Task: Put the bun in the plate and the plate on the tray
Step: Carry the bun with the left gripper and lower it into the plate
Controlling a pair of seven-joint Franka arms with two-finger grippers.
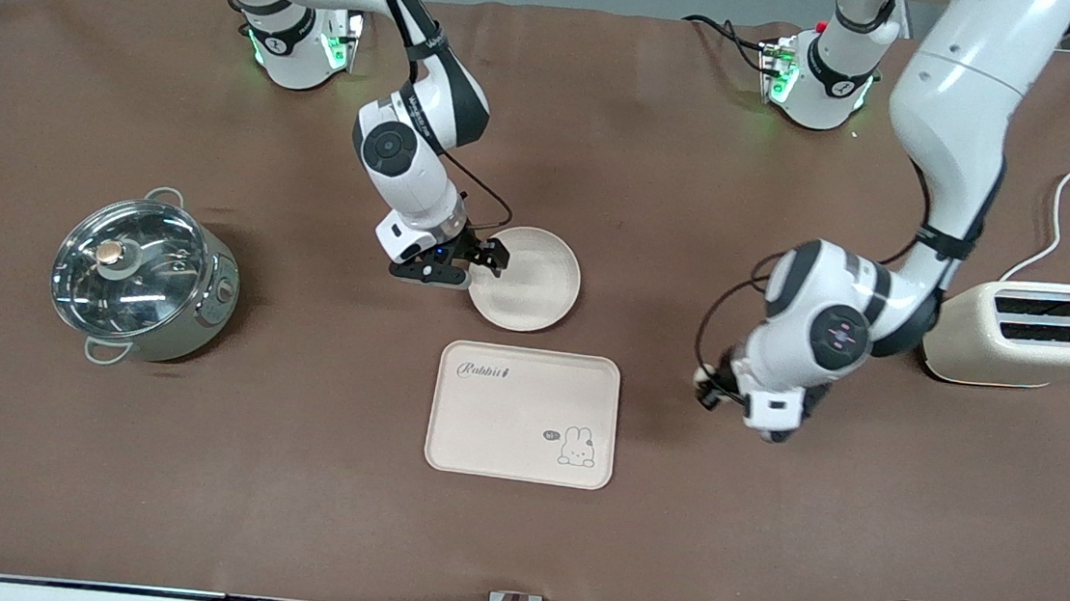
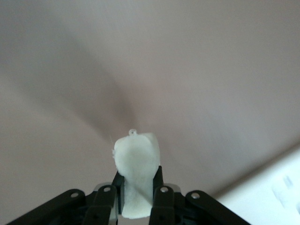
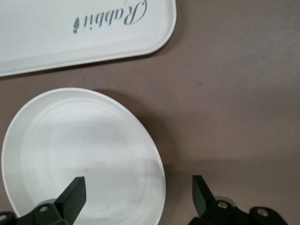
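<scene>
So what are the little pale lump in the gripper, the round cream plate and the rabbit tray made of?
The pale cream bun, pinched in the left gripper, looks like soft bread or foam: ragged, matte edges. The round cream plate under the open right gripper and the rectangular rabbit-printed tray look like matte plastic or fibre composite, smooth and faintly speckled.

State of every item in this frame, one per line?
bun: clamped in the left gripper, off the table
plate: empty, on the table
right gripper: open, straddling the plate's rim
tray: empty
pot: lid on
toaster: slots empty
</scene>
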